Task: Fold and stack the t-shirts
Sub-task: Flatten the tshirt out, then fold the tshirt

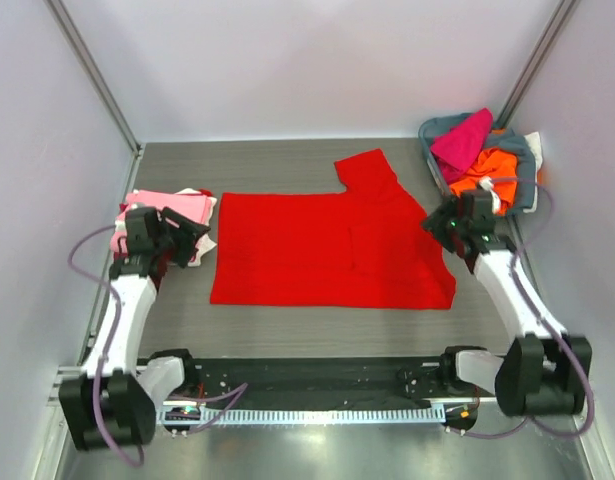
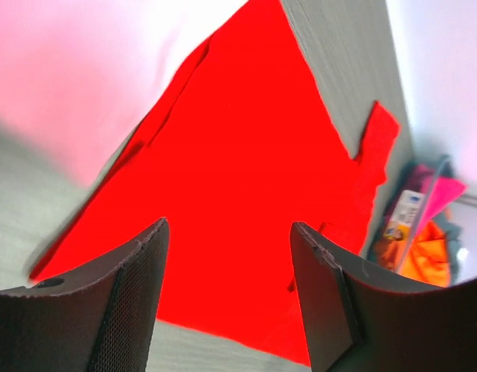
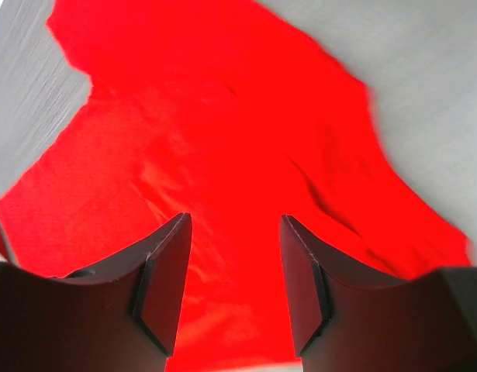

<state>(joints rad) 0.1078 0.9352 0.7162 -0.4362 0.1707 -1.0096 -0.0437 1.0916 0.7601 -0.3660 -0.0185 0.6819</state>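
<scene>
Though blurred beyond reading, white label (image 2: 409,211) by basket (image 1: 520,152); left claw (image 2: 226,232), right claw (image 3: 234,225) wide, empty, beside red t-shirt (image 1: 327,245)

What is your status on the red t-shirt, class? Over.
Left tool open, right tool open, both empty. Red t-shirt spread flat between them, one sleeve sticking out. Nothing lying on it.

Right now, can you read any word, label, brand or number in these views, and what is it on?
No text is readable in any view.
A white and blue label at the grey-blue basket: some print, too blurred to read.
The red t-shirt: plain, no print or tag showing.
</scene>
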